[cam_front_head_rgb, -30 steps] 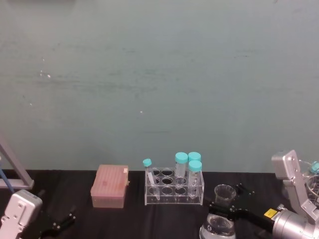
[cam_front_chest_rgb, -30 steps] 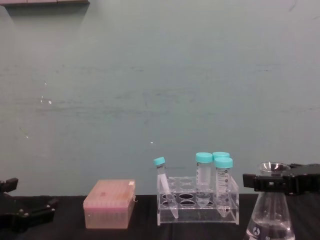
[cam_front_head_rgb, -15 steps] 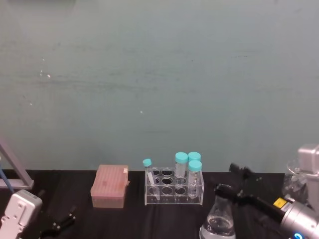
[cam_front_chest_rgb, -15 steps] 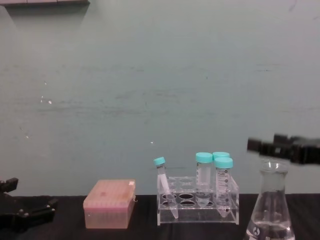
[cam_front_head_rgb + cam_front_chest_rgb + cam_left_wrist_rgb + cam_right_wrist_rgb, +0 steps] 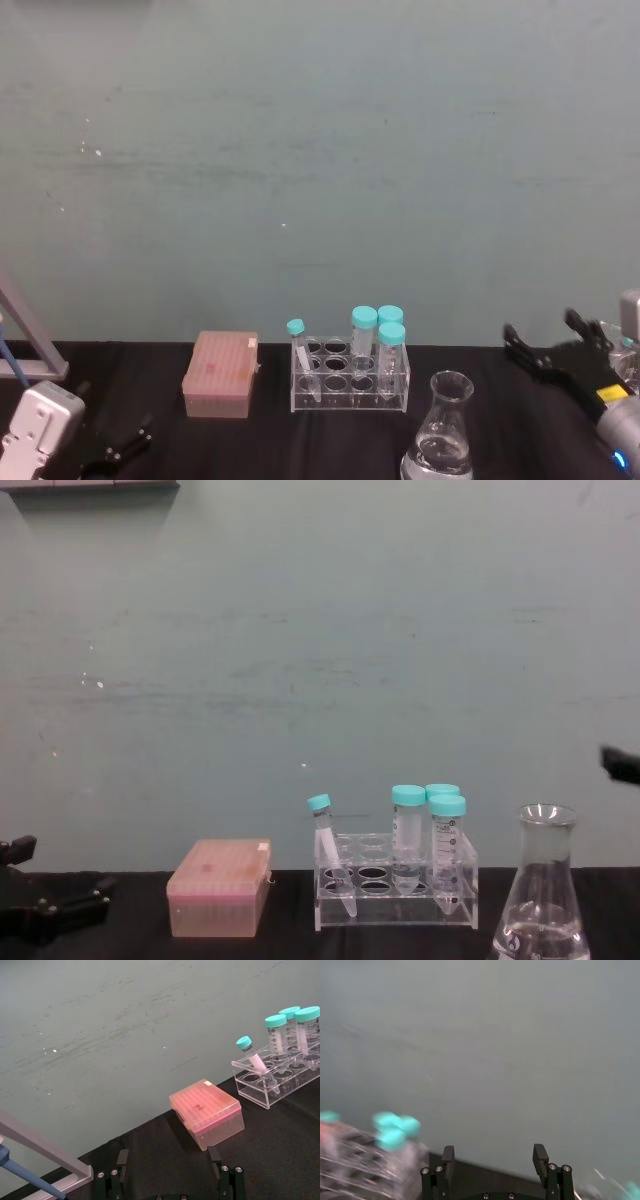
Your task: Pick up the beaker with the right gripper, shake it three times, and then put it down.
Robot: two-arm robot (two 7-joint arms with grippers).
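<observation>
The beaker (image 5: 447, 432), a clear glass conical flask with a little liquid in it, stands upright on the black table at the front right, just right of the tube rack; the chest view shows the beaker (image 5: 545, 905) free of any grip. My right gripper (image 5: 543, 338) hovers open to its right, clear of the flared rim. In the right wrist view the right gripper (image 5: 493, 1156) has nothing between its spread fingers. A black tip of it pokes in at the chest view's right edge. My left gripper (image 5: 169, 1160) rests open, low at the front left.
A clear rack (image 5: 350, 378) holding several teal-capped tubes stands mid-table, with a pink tip box (image 5: 220, 374) to its left. A metal stand (image 5: 28, 340) with a blue-handled tool leans at the far left. A teal wall closes the back.
My right gripper has let go of the beaker's neck, lifted and drawn back to the right. The beaker stays standing on the table. The left arm has not moved.
</observation>
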